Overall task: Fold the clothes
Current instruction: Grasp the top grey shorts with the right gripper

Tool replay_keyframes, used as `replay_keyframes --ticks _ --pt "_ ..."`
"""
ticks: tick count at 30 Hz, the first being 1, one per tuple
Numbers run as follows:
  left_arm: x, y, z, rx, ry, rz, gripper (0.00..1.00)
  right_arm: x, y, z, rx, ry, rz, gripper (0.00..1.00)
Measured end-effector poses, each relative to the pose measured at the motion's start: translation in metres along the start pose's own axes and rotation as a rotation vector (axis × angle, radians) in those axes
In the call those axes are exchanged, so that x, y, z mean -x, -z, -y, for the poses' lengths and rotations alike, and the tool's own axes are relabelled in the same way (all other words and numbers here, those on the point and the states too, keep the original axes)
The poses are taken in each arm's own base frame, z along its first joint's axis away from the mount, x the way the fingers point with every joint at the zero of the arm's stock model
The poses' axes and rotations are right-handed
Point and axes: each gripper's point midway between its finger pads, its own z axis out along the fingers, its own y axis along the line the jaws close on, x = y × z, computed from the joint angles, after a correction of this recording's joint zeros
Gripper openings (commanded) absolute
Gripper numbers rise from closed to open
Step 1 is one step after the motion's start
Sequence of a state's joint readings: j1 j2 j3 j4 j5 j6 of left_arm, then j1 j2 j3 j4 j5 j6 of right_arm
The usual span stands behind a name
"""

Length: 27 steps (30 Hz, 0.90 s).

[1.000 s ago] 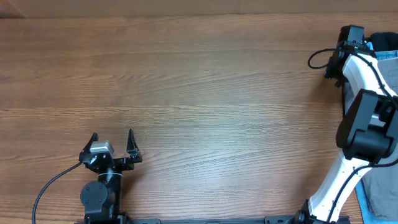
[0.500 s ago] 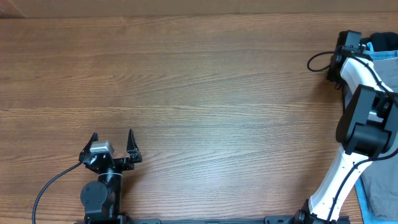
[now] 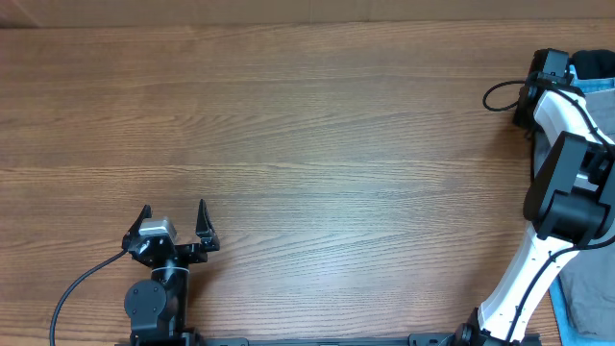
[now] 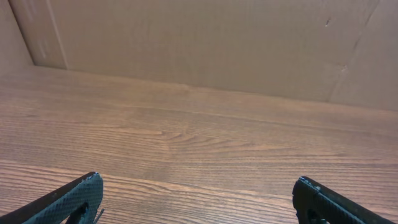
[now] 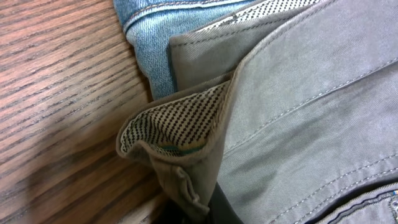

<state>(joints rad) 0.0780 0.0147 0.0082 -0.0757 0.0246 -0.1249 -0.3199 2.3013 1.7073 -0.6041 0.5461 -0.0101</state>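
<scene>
Right arm [image 3: 562, 173] has shifted a touch further toward the table's right edge since a second ago, and its cable loop [image 3: 500, 94] has moved with it. Left arm hasn't moved.

Right gripper [image 5: 224, 210]: only a dark bit of it shows at the bottom of the wrist view, tucked under the cloth. The claw is shut and has some fabric pinched.

Shorts [image 5: 298, 106]: grey, filling most of the right wrist view and lying at the far right edge of the table [image 3: 317, 144]. Waistband corner is flipped over, showing the dotted lining [image 5: 174, 121]. That corner is bunched up right above the dark gripper part. Stitched seams run diagonally across the outer face.

Jeans [image 5: 155, 25]: light blue, under the shorts. An edge sticks out at the top left of that view and touches the wood.

Overhead shows just a sliver of blue and dark cloth past the right wrist, cut off by the frame. More grey cloth [image 3: 586, 288] sits at the lower right edge, behind the arm.

Left gripper [image 3: 173, 211]: parked near the front left, claw spread wide, nothing between the fingers. Its wrist view shows bare wood and a cardboard wall [image 4: 205, 43].
</scene>
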Motion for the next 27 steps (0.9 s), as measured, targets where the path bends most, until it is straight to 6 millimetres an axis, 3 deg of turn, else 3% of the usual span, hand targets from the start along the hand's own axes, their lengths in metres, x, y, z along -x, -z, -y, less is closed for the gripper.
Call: replay_keyframes --ticks 5,10,19,23,27 --pt "0.0 0.0 0.0 0.0 0.0 0.0 1.0 0.006 0.011 0.001 0.027 -0.014 -0.025 0.04" --pt "0.0 0.0 0.0 0.0 0.0 0.0 1.0 0.037 0.033 0.01 0.051 -0.079 0.019 0.04" --pt "0.0 0.0 0.0 0.0 0.0 0.0 1.0 0.081 0.092 0.019 0.164 -0.159 0.147 0.04" --pt "0.0 0.0 0.0 0.0 0.0 0.0 1.0 0.088 0.119 -0.013 0.259 -0.125 0.185 0.04" --pt "0.0 0.0 0.0 0.0 0.0 0.0 1.0 0.088 0.15 -0.065 0.332 -0.05 0.228 0.04"
